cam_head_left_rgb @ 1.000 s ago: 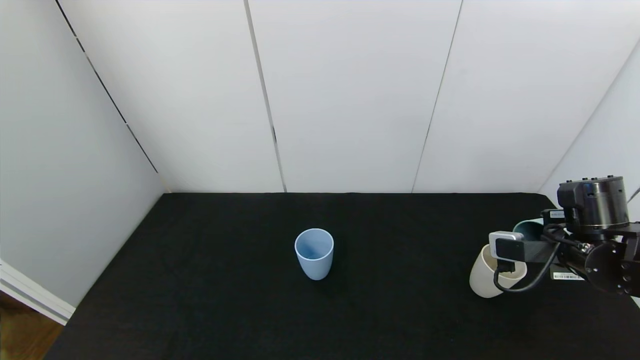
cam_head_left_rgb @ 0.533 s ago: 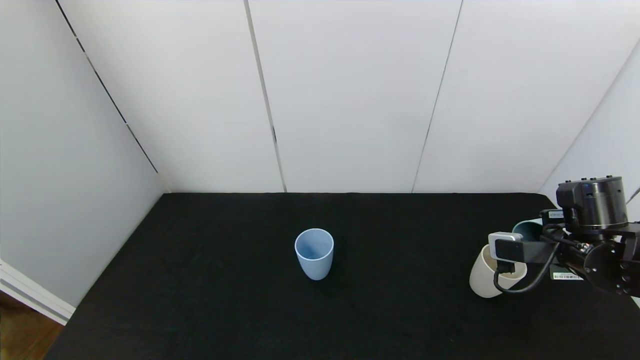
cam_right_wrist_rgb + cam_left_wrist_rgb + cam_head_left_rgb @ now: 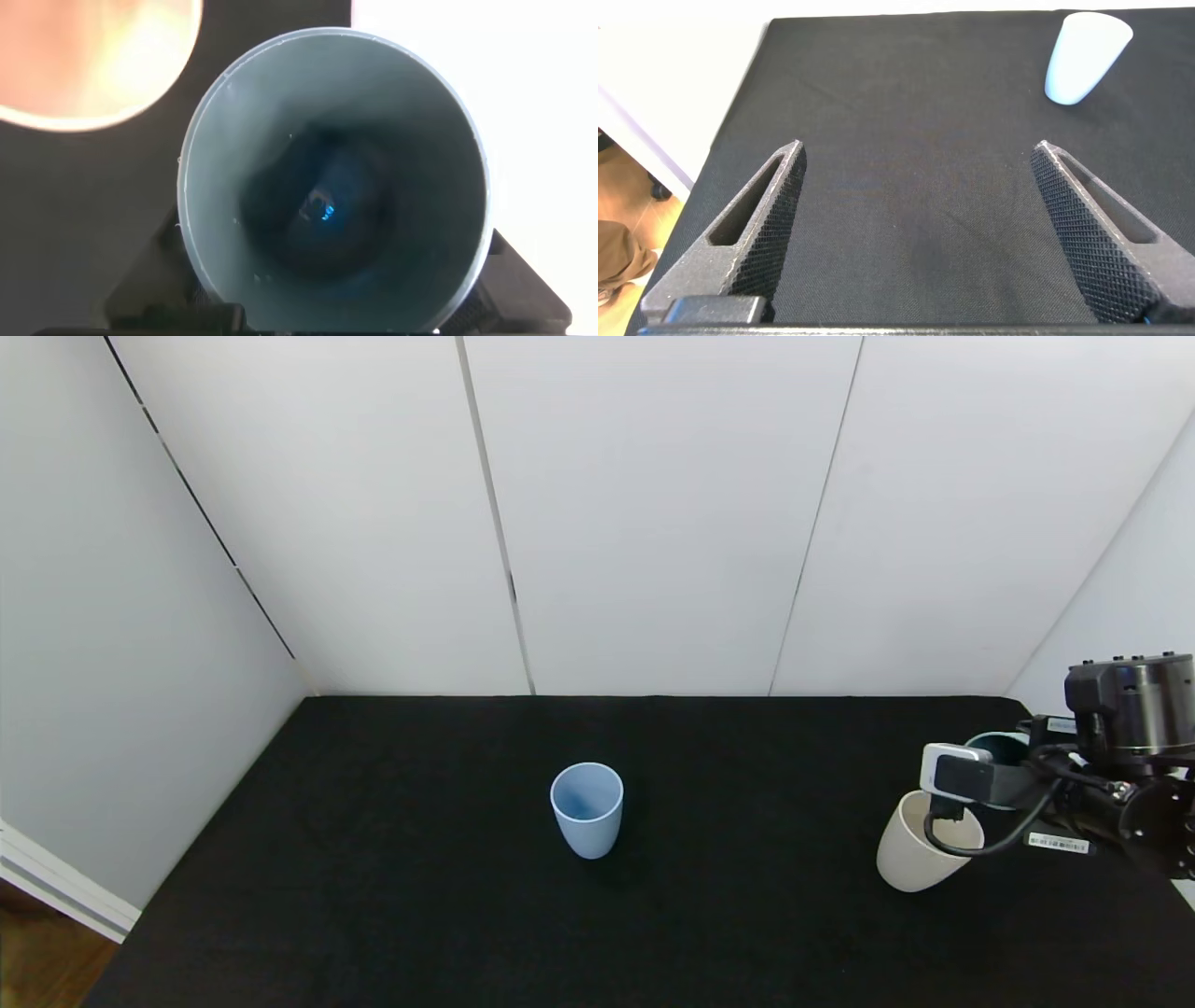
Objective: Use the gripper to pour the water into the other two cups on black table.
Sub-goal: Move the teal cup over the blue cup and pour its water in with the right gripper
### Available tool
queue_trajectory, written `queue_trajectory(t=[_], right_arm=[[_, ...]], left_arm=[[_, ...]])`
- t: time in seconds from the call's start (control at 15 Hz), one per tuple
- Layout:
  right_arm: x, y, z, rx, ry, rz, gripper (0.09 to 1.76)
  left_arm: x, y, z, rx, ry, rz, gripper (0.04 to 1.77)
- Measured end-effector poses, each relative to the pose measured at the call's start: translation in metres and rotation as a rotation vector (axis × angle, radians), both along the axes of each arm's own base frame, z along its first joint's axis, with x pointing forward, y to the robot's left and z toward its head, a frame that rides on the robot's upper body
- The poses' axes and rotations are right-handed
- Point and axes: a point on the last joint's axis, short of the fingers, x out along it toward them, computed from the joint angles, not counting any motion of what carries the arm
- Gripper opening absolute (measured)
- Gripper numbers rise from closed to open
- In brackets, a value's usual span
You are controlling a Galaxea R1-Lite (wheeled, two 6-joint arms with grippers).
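The right gripper [image 3: 1004, 782] is seen at the right edge of the black table [image 3: 747, 933], and the teal-green cup [image 3: 334, 177] is held between its fingers. In the right wrist view the cup mouth is turned toward the camera and fills most of the picture; the black fingers are pressed against its lower sides. A small glint of the water [image 3: 320, 201] is seen deep at the dark bottom, and some droplets are seen on the inner wall. The held cup is tilted, with its rim [image 3: 997, 739] just behind and above the cream-beige cup [image 3: 920, 849]. This cream cup is placed directly under the small white-grey box [image 3: 954, 770] of the gripper and stands on the table, upright. Whether water is inside it cannot be told.

The light blue cup [image 3: 586, 809] is found well apart from the right gripper, toward the robot's left, upright near the middle of the table.

The left gripper [image 3: 920, 233] is kept well above the cloth, wide open and holding nothing, and the blue cup [image 3: 1086, 56] is seen far ahead of it.

The matte black surface is closed at the far side by white wall panels [image 3: 653, 513] with thin dark seams. A strip of wooden floor [image 3: 37, 957] is visible beyond the table's left edge.
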Motion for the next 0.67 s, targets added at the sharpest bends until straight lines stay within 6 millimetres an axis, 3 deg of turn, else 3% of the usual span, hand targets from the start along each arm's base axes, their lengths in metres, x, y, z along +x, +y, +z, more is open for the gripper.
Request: queue_trajectory(t=[0.4, 0.67], right_arm=[[-0.006, -0.008, 0.021, 0.327, -0.176, -0.114, 1.21], [-0.006, 0.007, 0.039, 0.488, -0.256, -0.077, 1.21]], left_arm=[[0.0, 0.0, 0.0, 0.0, 0.0, 0.0, 1.72], [0.0, 0.0, 0.0, 0.0, 0.0, 0.0, 1.72]])
